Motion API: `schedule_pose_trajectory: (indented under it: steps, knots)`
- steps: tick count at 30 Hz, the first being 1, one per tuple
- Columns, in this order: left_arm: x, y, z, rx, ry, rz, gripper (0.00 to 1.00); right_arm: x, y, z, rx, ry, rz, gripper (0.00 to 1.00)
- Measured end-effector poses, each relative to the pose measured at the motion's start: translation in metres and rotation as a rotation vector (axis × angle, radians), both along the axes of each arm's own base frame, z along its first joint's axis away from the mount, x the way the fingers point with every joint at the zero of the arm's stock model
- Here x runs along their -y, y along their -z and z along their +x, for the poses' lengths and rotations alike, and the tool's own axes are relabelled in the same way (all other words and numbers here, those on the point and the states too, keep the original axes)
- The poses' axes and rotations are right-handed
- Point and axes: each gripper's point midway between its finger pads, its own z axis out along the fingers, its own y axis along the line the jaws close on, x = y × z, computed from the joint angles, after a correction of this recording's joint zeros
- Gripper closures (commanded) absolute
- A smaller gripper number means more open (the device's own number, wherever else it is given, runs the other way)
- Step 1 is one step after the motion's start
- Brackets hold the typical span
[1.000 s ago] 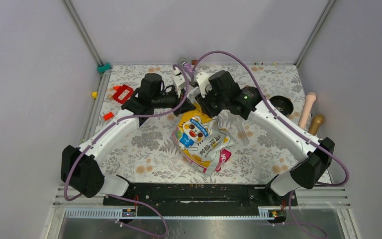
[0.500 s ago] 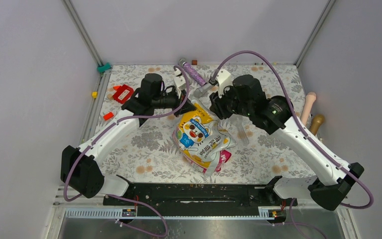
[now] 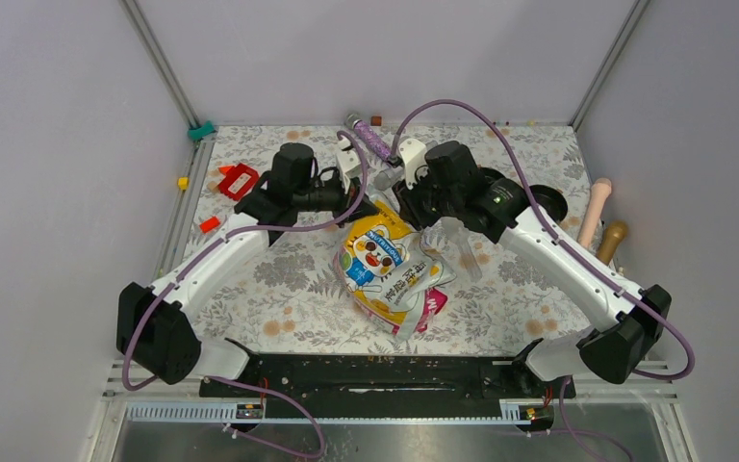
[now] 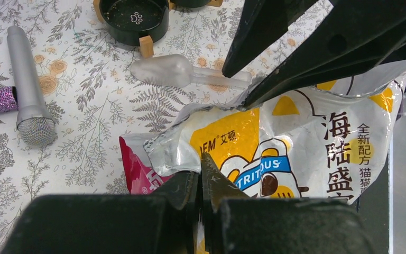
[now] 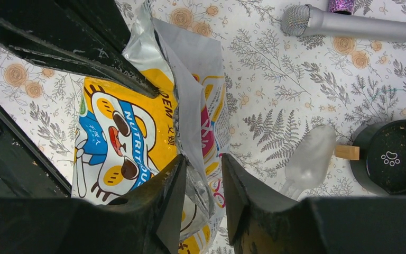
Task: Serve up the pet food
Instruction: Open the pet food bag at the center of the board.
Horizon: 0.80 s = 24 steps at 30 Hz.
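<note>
The floral-clothed table (image 3: 279, 308) is carrying everything, and the pet food bag (image 3: 390, 265) is standing at its centre, its open mouth pointing toward 12 o'clock. Both arms are reaching in over that mouth. The left gripper (image 4: 201, 164) is sitting at the bag's 11 o'clock corner, closed tight and pinching the silver-lined lip. The right gripper (image 5: 203, 164) is sitting at the 1 o'clock corner, its jaws standing narrowly apart and straddling the opposite lip without visibly clamping it.

A round black bowl (image 5: 394, 159) with a paw print is waiting well apart from the bag at 2 o'clock, showing only a few specks inside. A silver microphone (image 5: 349, 24) is lying at 12 o'clock. A translucent scoop (image 5: 309, 159) is resting between bag and bowl, at the bag's 3 o'clock, untouched.

The kibble is staying hidden inside the bag; none is showing on the cloth. By my reading the task is only beginning: the mouth is being spread, while scooping or pouring and filling the bowl are all left to do.
</note>
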Motion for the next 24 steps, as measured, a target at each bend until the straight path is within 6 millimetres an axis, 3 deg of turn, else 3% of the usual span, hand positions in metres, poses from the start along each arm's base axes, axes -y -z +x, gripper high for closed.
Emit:
schedule_pose_trajectory:
  steps: [10,19,24]
  knots:
    - [-0.005,0.0,-0.008,0.049,0.02,0.009,1.0,0.002,-0.001,0.001,0.004,-0.007,0.0,0.66]
    - [-0.01,0.0,-0.025,0.105,0.08,0.01,1.0,0.0,0.023,-0.018,-0.072,-0.104,-0.018,0.69]
    - [-0.01,0.001,-0.028,0.127,0.105,0.008,1.0,0.002,0.027,-0.018,-0.076,-0.106,-0.028,0.69]
